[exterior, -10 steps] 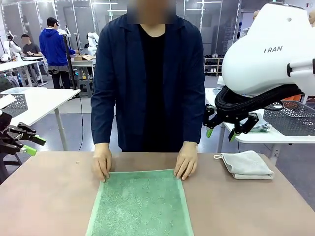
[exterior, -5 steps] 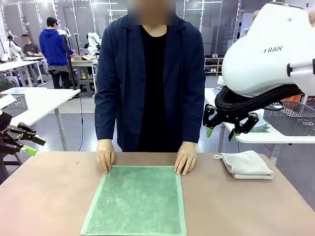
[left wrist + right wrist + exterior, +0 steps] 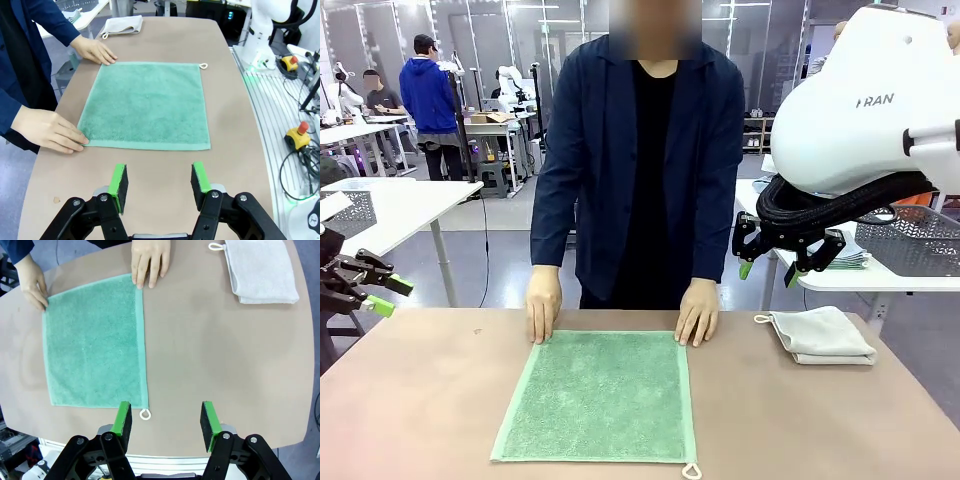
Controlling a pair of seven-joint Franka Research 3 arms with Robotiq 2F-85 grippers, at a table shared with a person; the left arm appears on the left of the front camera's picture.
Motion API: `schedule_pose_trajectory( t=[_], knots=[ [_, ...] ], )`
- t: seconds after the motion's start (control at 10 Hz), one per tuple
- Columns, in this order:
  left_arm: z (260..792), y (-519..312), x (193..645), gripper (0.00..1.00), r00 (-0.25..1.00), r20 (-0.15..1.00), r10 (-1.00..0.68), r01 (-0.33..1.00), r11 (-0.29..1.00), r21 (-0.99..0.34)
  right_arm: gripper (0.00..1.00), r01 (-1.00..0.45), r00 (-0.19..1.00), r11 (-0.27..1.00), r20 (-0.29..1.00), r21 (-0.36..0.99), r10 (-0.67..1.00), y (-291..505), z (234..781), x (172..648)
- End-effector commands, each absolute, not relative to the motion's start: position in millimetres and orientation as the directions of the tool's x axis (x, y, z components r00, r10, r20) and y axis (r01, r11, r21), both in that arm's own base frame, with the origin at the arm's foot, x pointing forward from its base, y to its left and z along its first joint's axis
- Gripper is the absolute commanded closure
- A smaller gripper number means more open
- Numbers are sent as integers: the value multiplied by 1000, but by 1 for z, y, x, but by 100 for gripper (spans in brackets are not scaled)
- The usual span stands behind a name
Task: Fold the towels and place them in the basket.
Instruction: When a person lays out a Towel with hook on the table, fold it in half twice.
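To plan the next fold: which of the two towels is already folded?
The cream-white towel, lying folded on the right; the green towel is spread out flat.

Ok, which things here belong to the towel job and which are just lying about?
Job: green terry towel spread flat; folded cream-white terry towel with corner loop; person's hands pinning the green one's far corners.
Lying about: yellow box with red button on the metal frame beside the table; pale folded stack on the side table.
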State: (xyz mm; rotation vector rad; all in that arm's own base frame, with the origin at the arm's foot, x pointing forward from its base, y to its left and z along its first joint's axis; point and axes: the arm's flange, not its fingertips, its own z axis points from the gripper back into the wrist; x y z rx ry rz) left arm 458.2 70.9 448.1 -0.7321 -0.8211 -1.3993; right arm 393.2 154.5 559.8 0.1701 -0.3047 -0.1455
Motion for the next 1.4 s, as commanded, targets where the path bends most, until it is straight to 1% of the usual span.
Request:
schedule_pose_trajectory(
  t=[0.0,0.4,0.5,0.6,0.7,0.8,0.9,1.0,1.1,1.2,1.3],
  knots=[
    [449,71,456,34,-8,843,-538,998,54,43,31,119,943,972,282,202,-174,156,562,392],
    [448,71,458,34,-3,842,-540,998,49,36,30,116,944,975,285,188,-168,154,560,393],
    [467,61,456,34,18,806,-591,996,79,36,30,13,949,992,311,123,-51,171,565,397],
    [488,46,452,34,42,766,-642,997,81,14,30,-78,941,993,336,88,44,192,570,401],
    [509,25,445,34,17,725,-689,997,67,40,30,-198,920,978,356,60,164,216,571,405],
    [530,-6,435,14,-3,651,-759,997,49,61,30,-314,886,949,367,26,283,244,573,407],
    [545,-37,428,14,-17,590,-807,995,43,87,11,-445,838,896,356,5,414,272,576,408],
    [554,-66,421,0,-44,552,-833,994,18,106,11,-580,755,814,356,-30,551,299,576,405],
    [557,-93,417,10,-82,509,-857,992,-20,126,0,-701,650,711,355,-61,672,321,574,401],
    [559,-113,411,0,-110,469,-876,991,-59,124,8,-798,537,596,338,-95,773,336,571,397],
    [557,-133,405,0,-130,410,-903,990,-94,106,0,-872,417,472,312,-128,854,348,565,392]
  ],
)
